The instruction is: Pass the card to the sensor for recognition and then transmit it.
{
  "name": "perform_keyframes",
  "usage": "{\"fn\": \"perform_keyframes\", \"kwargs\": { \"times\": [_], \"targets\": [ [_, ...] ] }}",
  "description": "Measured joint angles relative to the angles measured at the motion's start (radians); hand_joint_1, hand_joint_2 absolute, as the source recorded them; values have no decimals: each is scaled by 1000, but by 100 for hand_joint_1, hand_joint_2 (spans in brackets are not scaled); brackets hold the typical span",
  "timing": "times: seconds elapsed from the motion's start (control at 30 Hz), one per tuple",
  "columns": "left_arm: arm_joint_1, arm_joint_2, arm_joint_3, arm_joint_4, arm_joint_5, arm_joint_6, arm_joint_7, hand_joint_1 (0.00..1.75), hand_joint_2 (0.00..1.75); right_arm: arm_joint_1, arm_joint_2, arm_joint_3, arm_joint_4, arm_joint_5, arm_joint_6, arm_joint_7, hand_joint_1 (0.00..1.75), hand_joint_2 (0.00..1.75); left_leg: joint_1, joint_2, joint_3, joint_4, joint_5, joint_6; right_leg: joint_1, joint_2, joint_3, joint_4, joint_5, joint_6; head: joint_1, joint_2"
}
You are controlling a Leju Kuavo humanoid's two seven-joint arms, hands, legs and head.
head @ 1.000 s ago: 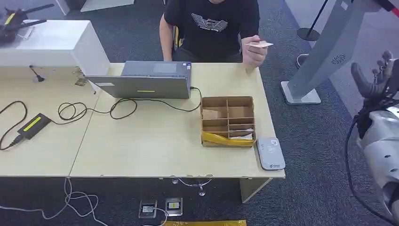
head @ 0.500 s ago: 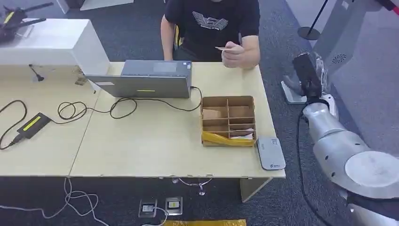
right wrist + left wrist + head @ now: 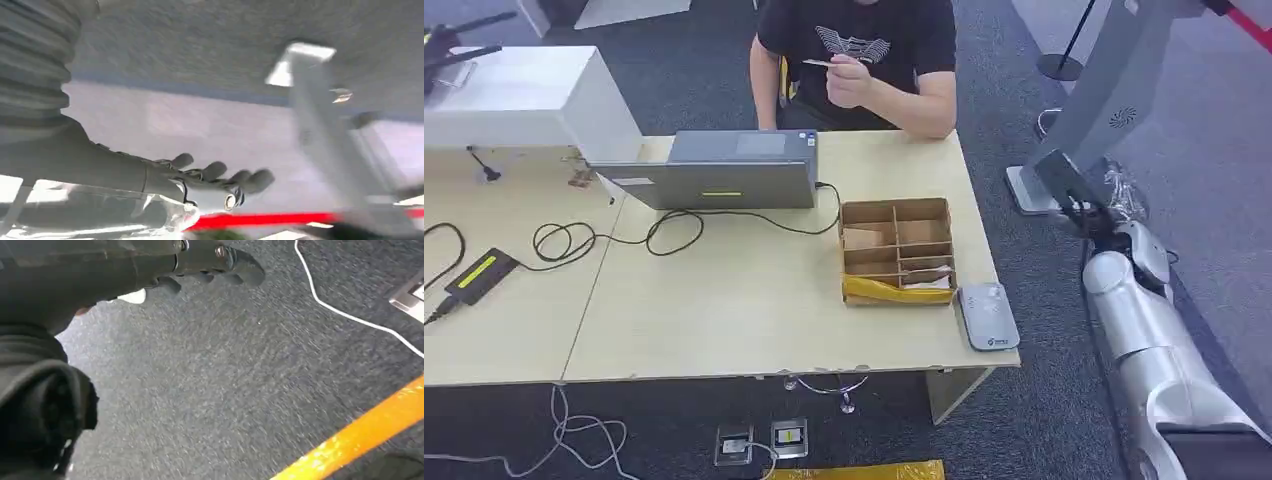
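Currently I see the pale wooden tabletop [image 3: 724, 300], brown compartmented cardboard box [image 3: 896, 250], grey card sensor [image 3: 987, 316] beside it, my right robot hand [image 3: 200, 175] empty with fingers apart beyond the tabletop's edge, left robot hand [image 3: 210, 262] unclear, thin card [image 3: 817, 63] pinched in a seated person's hand [image 3: 849, 80].

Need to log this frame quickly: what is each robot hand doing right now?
Left hand: open, holding nothing, over the carpet.
Right hand: open, fingers spread, holding nothing.
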Motion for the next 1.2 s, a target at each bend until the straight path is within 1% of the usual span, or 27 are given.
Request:
{"fn": "perform_keyframes", "kwargs": {
  "times": [0.1, 0.17, 0.3, 0.47, 0.67, 0.83, 1.1, 1.2],
  "targets": [
    [7, -3, -4, -1, 0, 0, 0, 0, 0, 10, -15, 105, -69, -2, 0, 6, 0, 175, 1, -12, -4, 0, 5, 0, 2, -11, 0, 0, 0, 0, 0, 0],
    [8, -4, -5, -1, 0, 0, 0, 0, 0, 17, -28, 172, -110, -4, 1, 8, 0, 175, 2, -17, -5, 0, 5, 0, 2, -16, 0, 0, 0, 0, 0, 0],
    [7, -3, -12, -1, -10, -8, 0, 0, 0, 20, -50, 281, -166, -44, -9, 53, 0, 175, 2, -19, -6, 0, 5, 0, 2, -18, 0, 0, 0, 0, 0, 0],
    [0, -4, -23, -1, -31, -32, 0, 0, 0, 22, -93, 387, -210, -68, -28, 85, 0, 175, 1, -19, -6, 0, 5, 0, 2, -17, 0, -1, 0, 0, 0, 0],
    [-13, -4, -40, -1, -60, -55, 0, 0, 0, 31, -137, 455, -247, -83, -36, 124, 0, 175, 1, -19, -6, 0, 5, 0, 2, -17, 0, -1, 0, 0, 0, 0],
    [-25, -3, -62, -1, -84, -78, 0, 0, 0, 38, -167, 492, -278, -93, -41, 136, 0, 175, 2, -19, -6, 0, 5, 0, 2, -18, 0, -1, 0, 0, 0, 0],
    [-37, -4, -87, -1, -103, -96, -4, 0, 0, 40, -169, 533, -284, -119, -97, 131, 0, 175, 2, -19, -6, 0, 6, 0, 2, -18, 0, 0, 0, 0, 0, 0],
    [-42, -4, -91, -1, -113, -102, -11, 0, 0, 40, -167, 545, -284, -126, -118, 119, 0, 175, 2, -19, -7, 0, 6, 0, 2, -18, 0, 0, 0, 0, 0, 0]
  ]
}}
